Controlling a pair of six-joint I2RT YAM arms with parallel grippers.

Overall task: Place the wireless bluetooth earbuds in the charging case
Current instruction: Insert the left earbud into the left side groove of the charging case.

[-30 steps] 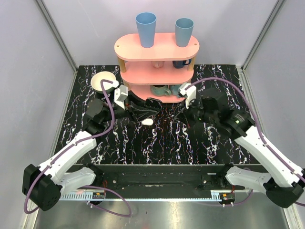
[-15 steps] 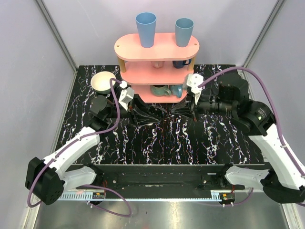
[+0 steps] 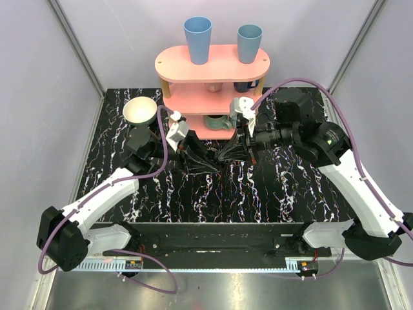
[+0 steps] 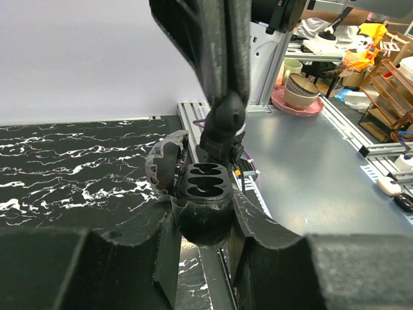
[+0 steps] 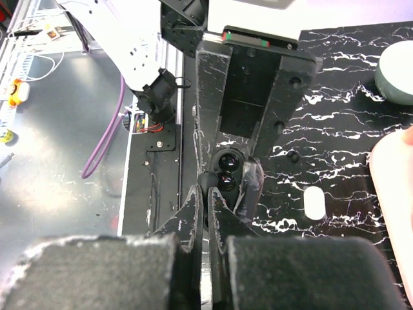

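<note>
The charging case [image 4: 205,184] is black, with two sockets showing and its lid [image 4: 164,165] hinged open to the left. My left gripper [image 4: 203,216] is shut on its rounded body and holds it above the table. From above, my right gripper [image 4: 222,123] comes down onto the case's far edge. In the right wrist view that gripper [image 5: 208,194] is shut on a small round black earbud [image 5: 213,179], right beside the case's two glossy wells [image 5: 227,161]. In the top view the two grippers, left [image 3: 205,160] and right [image 3: 226,154], meet in front of the shelf.
A pink three-tier shelf [image 3: 213,84] stands just behind the grippers, with two blue cups [image 3: 197,39] on top and mugs lower down. A cream bowl [image 3: 140,111] sits at the back left. A white pill-like oblong [image 5: 314,202] lies on the black marble table.
Both arms have closed in on the middle. The right gripper has swung left to meet the left one, and the white oblong is now hidden under them in the top view.
</note>
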